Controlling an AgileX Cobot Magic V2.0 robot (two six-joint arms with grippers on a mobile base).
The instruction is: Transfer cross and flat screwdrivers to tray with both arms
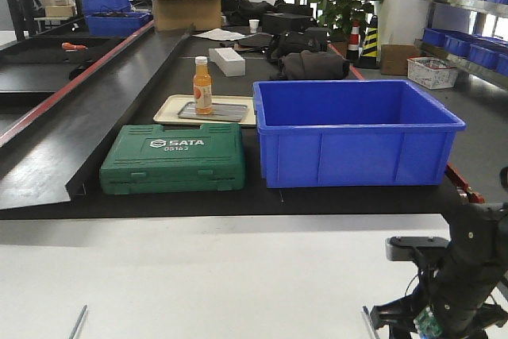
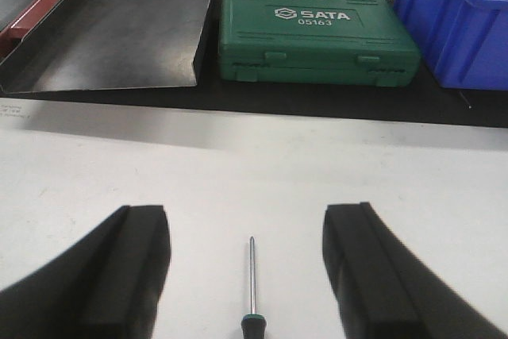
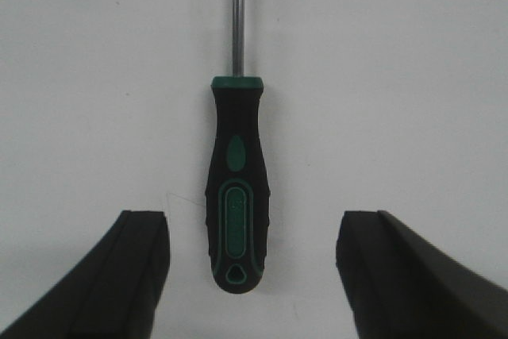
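One screwdriver [image 2: 252, 275] lies on the white table, shaft pointing away from me, its black-and-green handle cut off by the bottom edge. My left gripper [image 2: 246, 220] hovers open over it, a finger on each side and clear of it. The other screwdriver [image 3: 236, 188] lies handle towards me, tip out of frame. Around its handle end my right gripper [image 3: 252, 224] stands open, touching nothing. In the front view both shafts [image 1: 78, 321] [image 1: 367, 319] show at the bottom, one at the left, the other beside the right arm [image 1: 468, 275]. The grey metal tray [image 1: 232, 111] sits far back on a cream tray.
An orange bottle [image 1: 203, 85] stands on the grey tray. A green SATA case [image 1: 173, 158] and a deep blue bin [image 1: 357, 132] sit on the black surface between the white table and the trays. A black ramp [image 2: 119, 29] slopes at the left.
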